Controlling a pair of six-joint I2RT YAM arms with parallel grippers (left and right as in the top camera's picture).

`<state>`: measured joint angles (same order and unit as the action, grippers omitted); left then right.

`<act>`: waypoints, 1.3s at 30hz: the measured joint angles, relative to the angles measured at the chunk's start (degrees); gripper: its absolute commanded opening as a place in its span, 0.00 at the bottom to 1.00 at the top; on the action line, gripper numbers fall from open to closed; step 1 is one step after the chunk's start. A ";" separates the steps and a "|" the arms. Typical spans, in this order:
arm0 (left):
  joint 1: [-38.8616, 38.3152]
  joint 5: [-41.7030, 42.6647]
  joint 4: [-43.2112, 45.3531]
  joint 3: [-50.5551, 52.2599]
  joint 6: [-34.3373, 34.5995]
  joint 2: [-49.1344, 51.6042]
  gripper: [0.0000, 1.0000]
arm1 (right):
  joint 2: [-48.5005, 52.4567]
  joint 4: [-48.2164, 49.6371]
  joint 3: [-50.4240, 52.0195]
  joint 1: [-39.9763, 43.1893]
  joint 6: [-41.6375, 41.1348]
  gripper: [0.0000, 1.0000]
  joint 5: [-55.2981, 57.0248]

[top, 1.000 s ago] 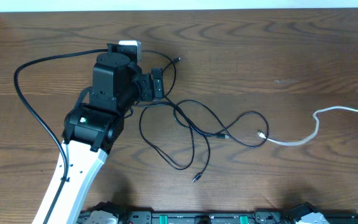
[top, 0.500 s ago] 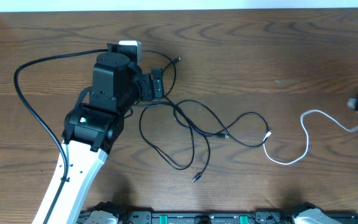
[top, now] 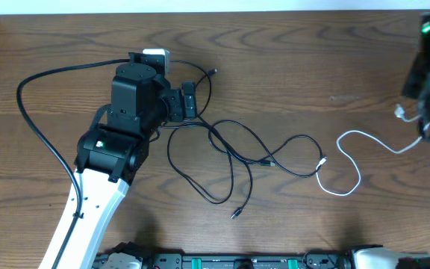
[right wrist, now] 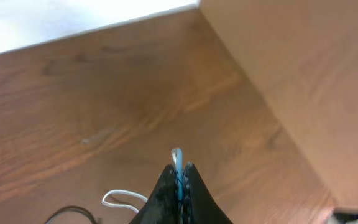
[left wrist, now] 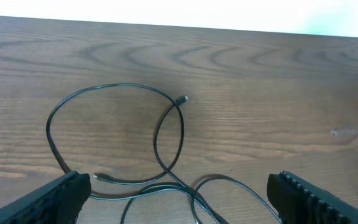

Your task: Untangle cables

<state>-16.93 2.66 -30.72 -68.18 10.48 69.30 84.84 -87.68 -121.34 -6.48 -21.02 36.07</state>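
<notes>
White cable (top: 357, 173) lay looped at the right of the wooden tabletop (top: 312, 67). One end was pinched in my right pincer (right wrist: 179, 177), pressed together at the frame's right edge. Its other plug rested just beside the black cables (top: 230, 161), tangled mid-frame. My left pincer (left wrist: 179, 188) was spread wide over them.

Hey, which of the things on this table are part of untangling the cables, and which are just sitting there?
Part of the job: black cables, tangled mid-table; white cable, pinched in the right jaws.
Just there: thick black cable on the left arm; wooden table.
</notes>
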 measured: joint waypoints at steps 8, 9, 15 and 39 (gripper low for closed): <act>0.00 0.00 0.00 0.00 0.00 0.00 0.96 | 5.97 0.33 1.79 13.75 0.46 0.01 -11.47; 0.00 0.00 0.00 0.00 0.00 0.00 0.96 | 7.15 0.33 1.86 14.58 0.61 0.01 -12.74; 0.00 0.00 0.00 0.00 0.00 0.00 0.96 | 12.28 0.44 2.10 15.26 1.25 0.01 -18.21; 0.00 0.00 -0.42 0.00 -0.42 0.04 0.96 | 18.80 0.09 10.34 20.00 5.99 0.99 -34.86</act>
<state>-16.93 2.66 -31.14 -68.18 10.07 69.34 103.63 -87.59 -111.00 13.52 -15.03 1.21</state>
